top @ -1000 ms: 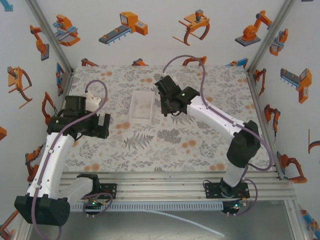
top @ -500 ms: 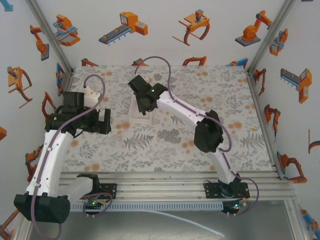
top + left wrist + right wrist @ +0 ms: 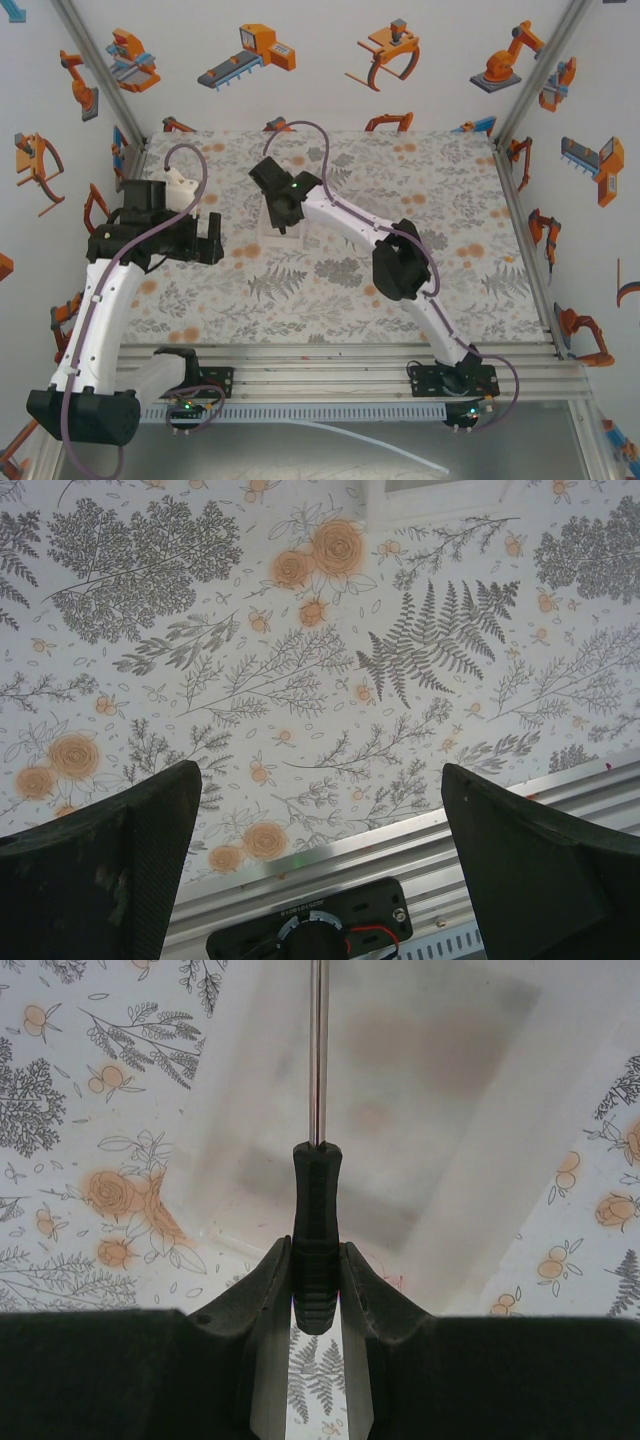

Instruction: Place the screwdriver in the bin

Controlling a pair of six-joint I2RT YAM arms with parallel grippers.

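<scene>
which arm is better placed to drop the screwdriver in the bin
Right. The right gripper is shut on the screwdriver, whose shaft already reaches over the bin. The left gripper is open and empty over the table.

floral table [image 3: 450, 200] bears the bin [image 3: 430, 1070].

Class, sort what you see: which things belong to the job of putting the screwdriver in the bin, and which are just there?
Belongs to the job:
screwdriver, clamped in the right gripper
bin, under its shaft

Just there:
left gripper, open and empty
floral table cover
robot stickers on the walls
</scene>
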